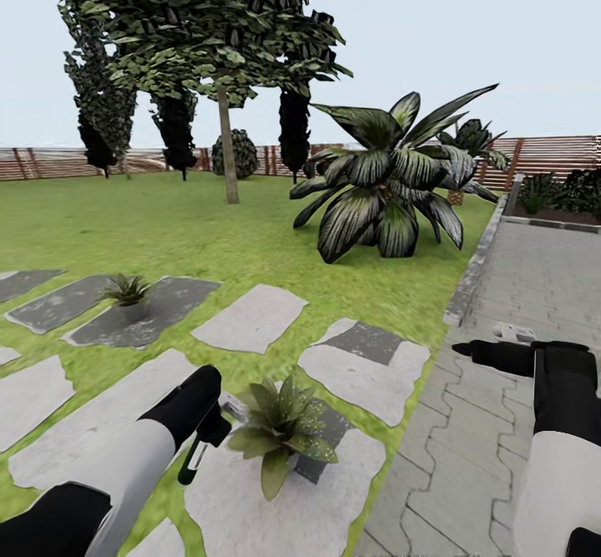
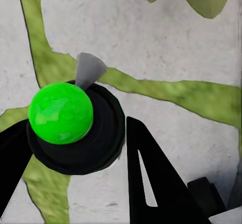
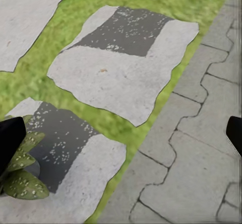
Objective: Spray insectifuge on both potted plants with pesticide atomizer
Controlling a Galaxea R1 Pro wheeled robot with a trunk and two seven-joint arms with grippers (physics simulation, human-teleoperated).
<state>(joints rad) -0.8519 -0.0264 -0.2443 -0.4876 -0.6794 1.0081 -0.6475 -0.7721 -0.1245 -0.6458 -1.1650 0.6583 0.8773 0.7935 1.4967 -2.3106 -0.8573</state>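
A green lawn [image 1: 167, 231] set with pale stone slabs [image 1: 250, 316] runs back to a brown slatted fence [image 1: 551, 156], with a paved path [image 1: 534, 306] along one side. The left gripper [image 1: 200, 448] holds one pesticide atomizer [image 2: 75, 128], its black fingers [image 2: 156, 183] on either side of the dark body; the left wrist view looks down on a bright green ball [image 2: 60, 112] atop the bottle, with a grey nozzle tip beside it. Two potted plants show: one [image 1: 282, 432] just beside that gripper, speckled with pale dots, the other [image 1: 127, 291] well beyond it on a dark slab. The right gripper [image 1: 480, 350] hangs over the paving, fingers spread wide and holding nothing. One big broad-leaved plant [image 1: 384, 189] stands farther off.
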